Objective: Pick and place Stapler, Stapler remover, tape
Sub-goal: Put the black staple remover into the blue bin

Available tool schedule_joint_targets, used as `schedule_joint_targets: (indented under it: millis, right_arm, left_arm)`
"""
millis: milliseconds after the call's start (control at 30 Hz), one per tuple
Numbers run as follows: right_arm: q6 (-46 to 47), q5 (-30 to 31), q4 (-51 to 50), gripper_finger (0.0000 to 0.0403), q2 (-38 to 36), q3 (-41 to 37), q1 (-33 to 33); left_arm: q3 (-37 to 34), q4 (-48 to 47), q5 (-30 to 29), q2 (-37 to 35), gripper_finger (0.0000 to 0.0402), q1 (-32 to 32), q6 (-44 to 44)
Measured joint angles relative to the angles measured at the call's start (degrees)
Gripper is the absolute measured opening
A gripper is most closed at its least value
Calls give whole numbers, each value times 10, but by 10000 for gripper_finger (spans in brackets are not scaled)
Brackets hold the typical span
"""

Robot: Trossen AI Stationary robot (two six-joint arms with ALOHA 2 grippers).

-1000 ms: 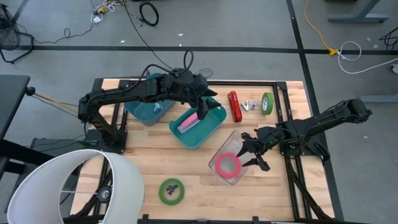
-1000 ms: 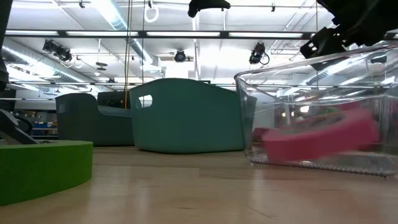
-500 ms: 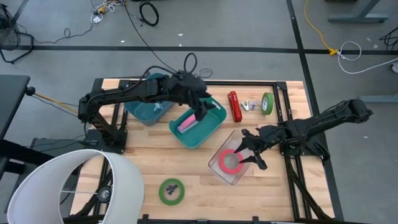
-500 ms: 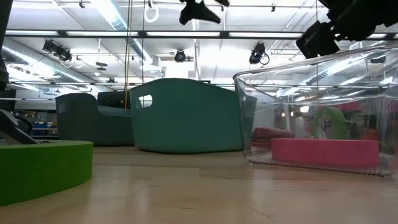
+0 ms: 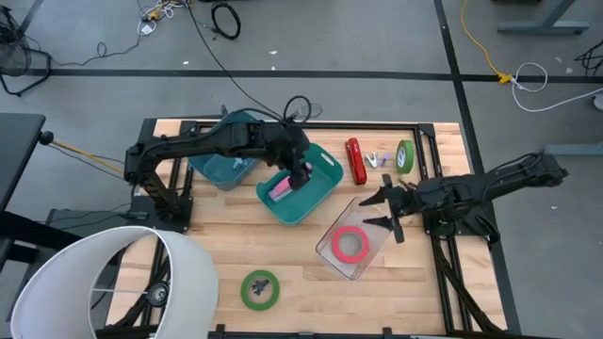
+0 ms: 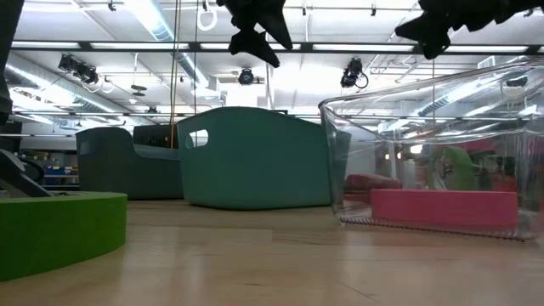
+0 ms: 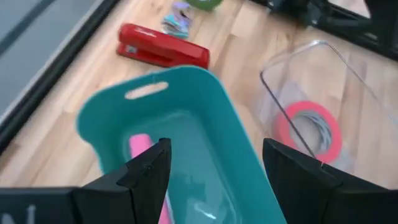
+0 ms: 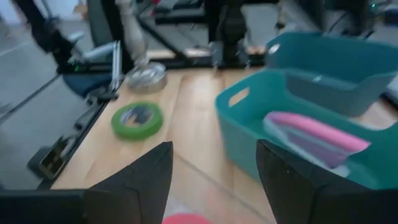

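Wooden table (image 5: 236, 245), red tape (image 5: 350, 244) in clear bin (image 5: 369, 265), right gripper (image 5: 387, 210) fingers apart, empty, left gripper (image 5: 300, 175) fingers apart over teal bin (image 5: 325, 182)

Bright, even overhead light, I see soft shadows.
Wrist views blurred; ceiling lights (image 6: 161, 21) glare in low view.

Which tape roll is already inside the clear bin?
The red tape roll, lying flat in the clear bin. One green roll lies on the table's near edge; another stands by the stapler.
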Motion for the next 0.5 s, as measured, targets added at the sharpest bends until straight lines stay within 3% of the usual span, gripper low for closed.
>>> schedule_joint_targets:
  millis: [500]
  right_arm:
    - [-4,21,-6,231,-31,0,0]
  left_arm:
    - [0,-78,94,0,235,-103,146]
